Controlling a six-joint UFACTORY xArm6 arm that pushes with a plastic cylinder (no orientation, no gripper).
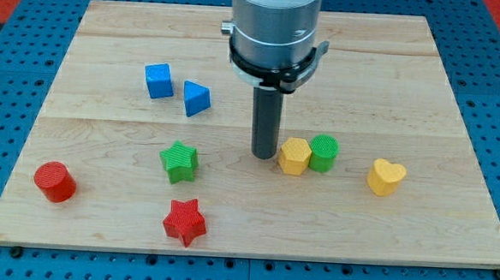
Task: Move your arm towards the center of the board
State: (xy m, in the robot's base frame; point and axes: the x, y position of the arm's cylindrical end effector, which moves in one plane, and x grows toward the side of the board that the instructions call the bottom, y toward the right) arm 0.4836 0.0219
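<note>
My tip point(264, 155), a bare rod gripping nothing, rests near the board point(110, 30) centre, yellow hexagon point(294, 155) just at 3 o'clock; I'd nudge gently, avoiding it

Arm housing point(275, 25) cut off by the view's top edge, upper part out of sight. Far middle stretch of the counter point(110, 30) hidden behind that housing. Green cylinder point(325, 152) partly covered on its left side by the yellow hexagonal block point(294, 156) touching it. Blue pegboard point(17, 8) around the counter cropped by every edge.
</note>
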